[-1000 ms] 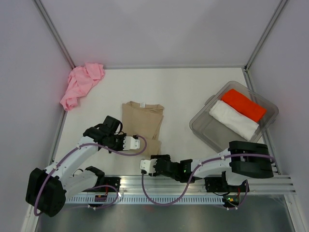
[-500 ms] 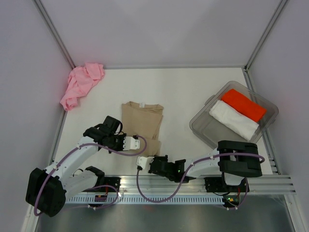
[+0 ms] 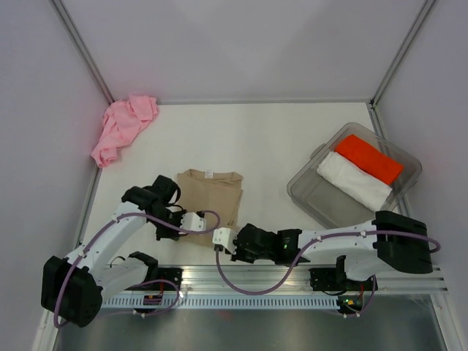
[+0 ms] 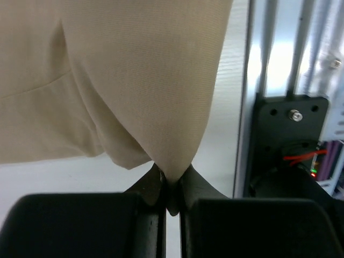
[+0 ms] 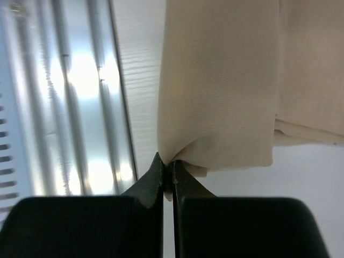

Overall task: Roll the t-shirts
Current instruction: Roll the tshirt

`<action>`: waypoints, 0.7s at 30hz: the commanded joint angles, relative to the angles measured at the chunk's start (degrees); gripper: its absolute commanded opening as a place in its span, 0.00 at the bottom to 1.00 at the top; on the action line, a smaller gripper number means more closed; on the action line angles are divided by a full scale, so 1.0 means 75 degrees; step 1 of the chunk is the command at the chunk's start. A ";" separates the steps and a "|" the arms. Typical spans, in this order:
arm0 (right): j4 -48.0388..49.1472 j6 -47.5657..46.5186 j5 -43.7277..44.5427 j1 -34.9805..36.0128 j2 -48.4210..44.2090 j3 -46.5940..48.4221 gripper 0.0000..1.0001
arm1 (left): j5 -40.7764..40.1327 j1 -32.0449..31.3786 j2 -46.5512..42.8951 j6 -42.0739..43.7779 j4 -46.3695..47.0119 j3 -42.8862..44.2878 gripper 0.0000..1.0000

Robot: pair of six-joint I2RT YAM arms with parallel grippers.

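The tan-beige t-shirt (image 3: 212,191) lies folded on the white table in front of the arms. Its near hem is pinched at two corners. My left gripper (image 3: 196,221) is shut on the left corner, where cloth (image 4: 134,80) rises in a peak from the jaws (image 4: 172,185). The right gripper (image 3: 221,238) is shut on the right corner; the fabric (image 5: 226,80) bunches at its tips (image 5: 167,174). A crumpled light pink t-shirt (image 3: 123,128) sits in the far left corner. The red t-shirt (image 3: 373,158) and the white one (image 3: 353,181) lie rolled side by side in the tub.
The clear plastic tub (image 3: 311,201) stands at the right, close to the right wall. An aluminium rail (image 3: 292,281) runs along the near edge just behind both grippers. Enclosure walls close in on the left, far and right sides.
The right gripper went from open to shut on the tan shirt's near right corner. Both grippers have shifted and the shirt's near edge is lifted, so it looks shorter.
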 commanded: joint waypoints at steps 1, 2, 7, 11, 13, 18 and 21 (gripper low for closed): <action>-0.0957 0.0686 -0.2544 -0.0033 -0.0727 0.0096 0.00 | 0.0585 0.0347 0.0296 0.1303 -0.1700 0.0658 0.02; -0.0980 0.0896 -0.2768 -0.0138 -0.1007 0.0037 0.00 | 0.0574 0.0406 0.0368 0.1445 -0.1829 0.0741 0.02; -0.0152 0.1436 -0.4280 -0.0899 -0.1443 -0.0420 0.00 | 0.0491 0.0442 0.1012 0.1833 -0.2159 0.1092 0.02; -0.0031 0.1531 -0.5312 -0.2104 -0.0976 -0.0397 0.00 | 0.0690 0.0547 0.1656 0.1822 -0.2112 0.1444 0.03; -0.0020 0.1636 -0.5675 -0.2446 -0.0509 -0.0373 0.00 | 0.0761 0.0606 0.1984 0.1764 -0.2007 0.1538 0.04; 0.0774 0.2280 -0.6344 -0.3758 0.0173 -0.0525 0.00 | 0.0924 0.1004 0.3002 0.1740 -0.1725 0.1830 0.04; 0.1302 0.2655 -0.6473 -0.4251 0.0466 -0.0526 0.00 | 0.0983 0.1379 0.3484 0.1740 -0.1667 0.2088 0.03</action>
